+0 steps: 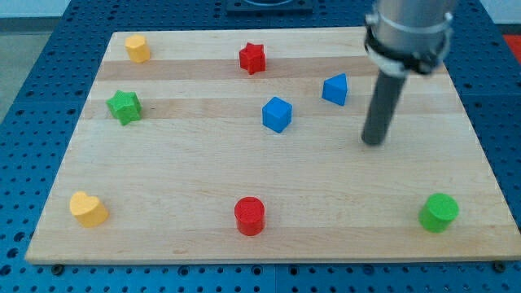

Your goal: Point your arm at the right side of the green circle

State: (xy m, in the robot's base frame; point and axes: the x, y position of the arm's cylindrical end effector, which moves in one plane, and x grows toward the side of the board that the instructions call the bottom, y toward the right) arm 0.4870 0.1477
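Observation:
The green circle is a short green cylinder near the board's bottom right corner. My tip is the lower end of the dark rod that comes down from the view's top right. It stands above and to the left of the green circle, well apart from it. The blue triangle is the nearest block, up and to the left of the tip, not touching it.
On the wooden board also lie a blue cube, a red star, a yellow hexagon, a green star, a yellow heart and a red cylinder. Blue perforated table surrounds the board.

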